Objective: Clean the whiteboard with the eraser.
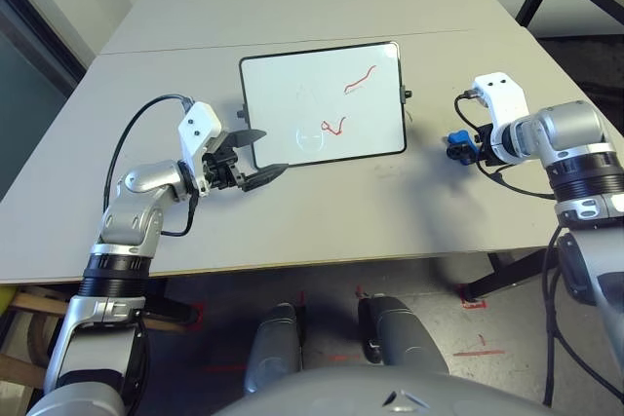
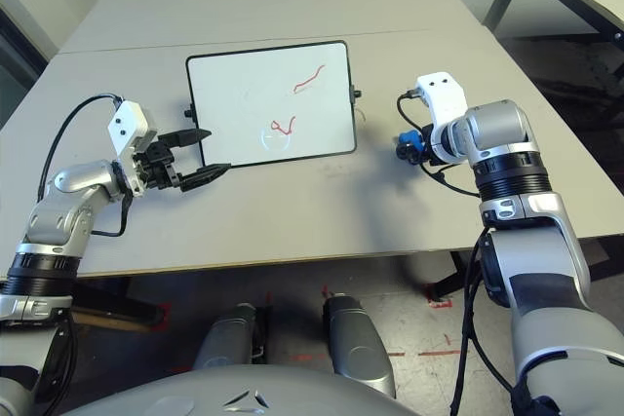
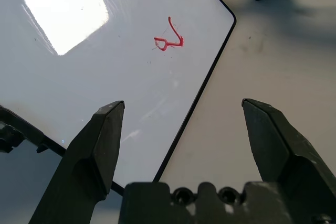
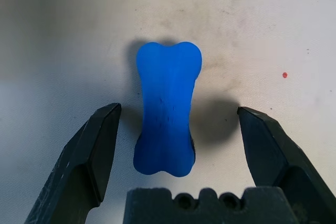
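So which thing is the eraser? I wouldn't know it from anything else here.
On the big pale table, look right of the whiteboard. Between the right gripper's open fingers lies the eraser: small, bone-shaped, bright blue, unlike the black fingers.

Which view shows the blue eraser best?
The right wrist view: the eraser appears whole there, its bone shape clear between the open fingers. Both eye views show it small, partly hidden by the right gripper; the left wrist view catches just part, near a black finger.
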`<state>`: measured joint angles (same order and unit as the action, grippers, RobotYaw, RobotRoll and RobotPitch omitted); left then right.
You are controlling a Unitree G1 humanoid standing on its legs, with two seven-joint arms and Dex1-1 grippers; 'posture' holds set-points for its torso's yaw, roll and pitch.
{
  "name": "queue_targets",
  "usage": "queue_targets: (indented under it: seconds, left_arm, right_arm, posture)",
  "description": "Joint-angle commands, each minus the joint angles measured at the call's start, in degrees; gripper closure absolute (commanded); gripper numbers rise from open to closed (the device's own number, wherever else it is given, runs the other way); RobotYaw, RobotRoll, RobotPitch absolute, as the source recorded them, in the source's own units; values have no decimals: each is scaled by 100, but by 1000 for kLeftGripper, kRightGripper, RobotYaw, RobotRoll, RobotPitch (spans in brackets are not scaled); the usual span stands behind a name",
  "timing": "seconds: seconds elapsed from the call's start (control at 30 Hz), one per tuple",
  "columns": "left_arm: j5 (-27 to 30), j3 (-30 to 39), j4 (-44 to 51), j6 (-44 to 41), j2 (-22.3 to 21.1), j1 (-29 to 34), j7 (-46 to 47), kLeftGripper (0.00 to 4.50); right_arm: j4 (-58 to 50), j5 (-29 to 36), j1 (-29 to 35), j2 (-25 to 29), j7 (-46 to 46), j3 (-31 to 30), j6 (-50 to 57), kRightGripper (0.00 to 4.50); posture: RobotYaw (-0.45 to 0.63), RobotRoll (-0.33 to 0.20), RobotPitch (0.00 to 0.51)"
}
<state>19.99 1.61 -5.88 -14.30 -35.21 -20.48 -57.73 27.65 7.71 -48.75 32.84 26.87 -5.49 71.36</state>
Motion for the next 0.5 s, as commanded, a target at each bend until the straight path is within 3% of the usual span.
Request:
queue_targets:
  seconds: [0.03,0.17,0.33,0.43,0.5]
  left_arm:
    - [-83,-28,-72,20,-71,-68,-31,0]
    - [-94,-31,-89,25,-89,-81,-46,0]
    - [-86,-31,-95,6,-103,-105,-42,0]
    - [-86,-39,-103,-3,-108,-125,-36,0]
    - [-81,-41,-106,-16,-114,-144,-37,0]
  right_arm:
    - [33,2,160,-8,85,-92,103,158]
    - [-62,-5,185,50,175,-156,144,1072]
    - [-321,-36,191,147,293,-292,119,2936]
    - [-884,-206,265,497,646,-883,-322,3915]
    - [-1256,-334,225,785,935,-1284,-585,4106]
  posture:
    - [-152,0,68]
    - [-155,0,72]
    - [-157,0,73]
    - [-157,0,75]
    - [-163,0,74]
